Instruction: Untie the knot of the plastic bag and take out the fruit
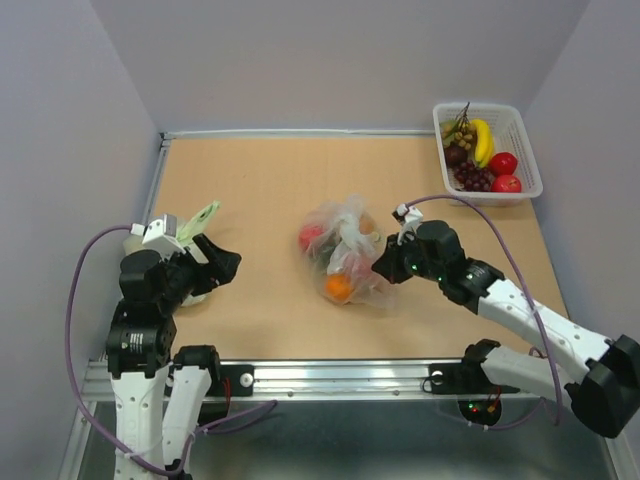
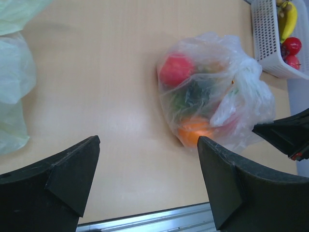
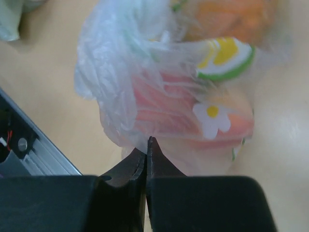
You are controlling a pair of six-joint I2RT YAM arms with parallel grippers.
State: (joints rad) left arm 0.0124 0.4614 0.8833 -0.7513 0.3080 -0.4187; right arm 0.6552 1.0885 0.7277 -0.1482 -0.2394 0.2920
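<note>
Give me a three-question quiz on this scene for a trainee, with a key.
1. Fill in: the right gripper has its jaws ___ at the edge of the plastic bag.
2. True or false: the left gripper is wide open and holds nothing.
3. The banana lies: A in the plastic bag; B in the white basket; C under the left gripper.
Key: 1 shut; 2 true; 3 B.
</note>
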